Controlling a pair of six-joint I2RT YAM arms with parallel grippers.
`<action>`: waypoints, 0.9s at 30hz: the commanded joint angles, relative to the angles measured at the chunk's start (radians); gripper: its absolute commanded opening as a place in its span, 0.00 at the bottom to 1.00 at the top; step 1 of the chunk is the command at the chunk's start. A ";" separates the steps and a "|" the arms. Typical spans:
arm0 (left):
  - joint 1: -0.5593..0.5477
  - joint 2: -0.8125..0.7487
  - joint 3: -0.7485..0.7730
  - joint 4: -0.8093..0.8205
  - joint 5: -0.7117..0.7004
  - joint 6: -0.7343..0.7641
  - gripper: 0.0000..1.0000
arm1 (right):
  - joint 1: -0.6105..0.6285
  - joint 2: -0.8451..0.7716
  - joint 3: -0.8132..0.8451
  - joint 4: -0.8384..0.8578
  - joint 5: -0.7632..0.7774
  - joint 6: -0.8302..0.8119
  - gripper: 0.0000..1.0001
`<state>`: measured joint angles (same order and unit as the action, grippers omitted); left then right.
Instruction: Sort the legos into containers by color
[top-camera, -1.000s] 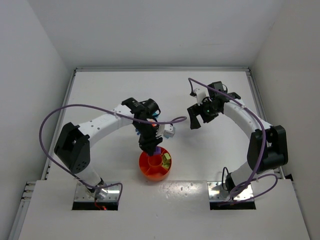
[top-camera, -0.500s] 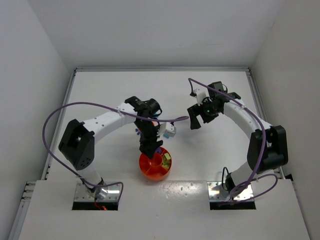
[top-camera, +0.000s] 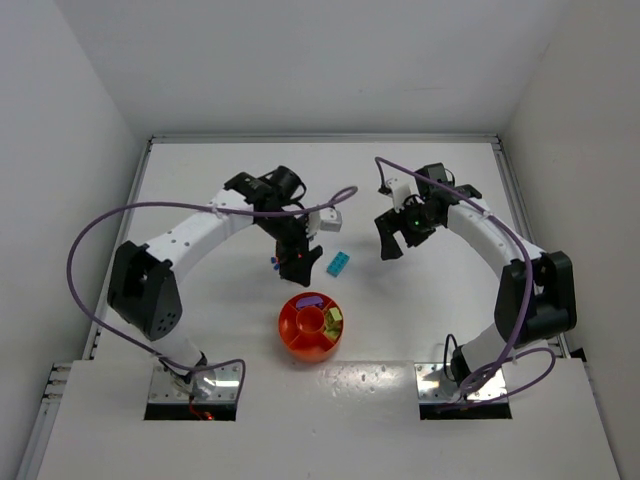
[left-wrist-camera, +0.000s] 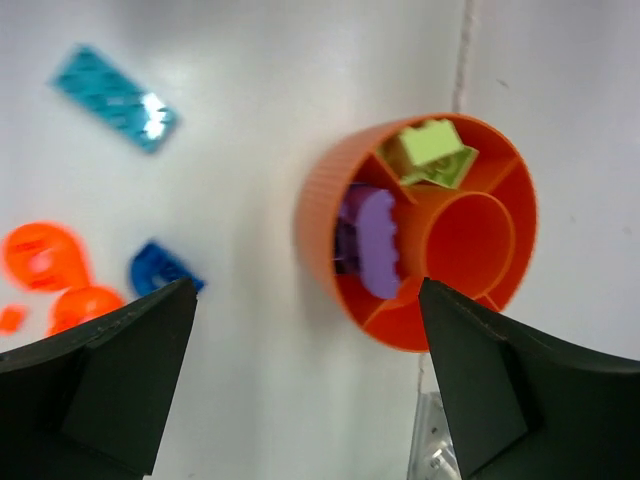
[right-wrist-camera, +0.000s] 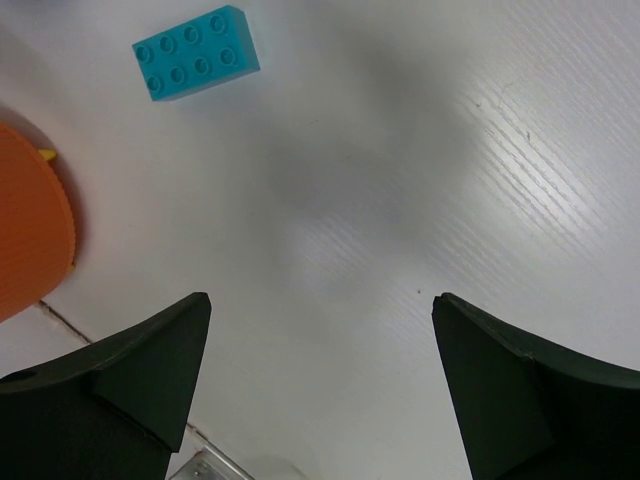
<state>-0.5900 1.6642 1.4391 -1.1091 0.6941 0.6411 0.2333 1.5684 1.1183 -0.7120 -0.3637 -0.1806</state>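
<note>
The round orange-red tray stands near the front between the arms. A purple lego lies in one of its wedge containers and a yellow-green lego in another; the centre cup holds nothing. Just behind the tray hangs my left gripper, open and empty. A teal lego lies on the table to its right. A blue lego and orange-red pieces lie to its left. My right gripper is open and empty above bare table, right of the teal lego.
White walls close the table at the back and both sides. A purple cable loops off each arm, the left one wide to the left. The tray's ribbed wall shows at the left edge of the right wrist view.
My left gripper has opened and drawn back from over the tray toward the far side; the purple lego now lies in the tray. The teal lego has come into sight. The right arm has barely moved.
</note>
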 joint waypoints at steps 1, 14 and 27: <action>0.073 -0.109 0.037 0.167 -0.008 -0.159 1.00 | 0.012 -0.044 0.028 -0.010 -0.067 -0.068 0.91; 0.366 -0.163 -0.094 0.431 0.142 -0.528 1.00 | 0.251 -0.025 0.009 0.116 -0.024 -0.499 0.88; 0.533 -0.052 -0.052 0.359 0.340 -0.495 1.00 | 0.305 0.151 0.026 0.275 -0.092 -0.893 0.91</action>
<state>-0.0772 1.6093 1.3502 -0.7410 0.9585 0.1463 0.5205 1.7214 1.1118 -0.4896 -0.4026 -0.9398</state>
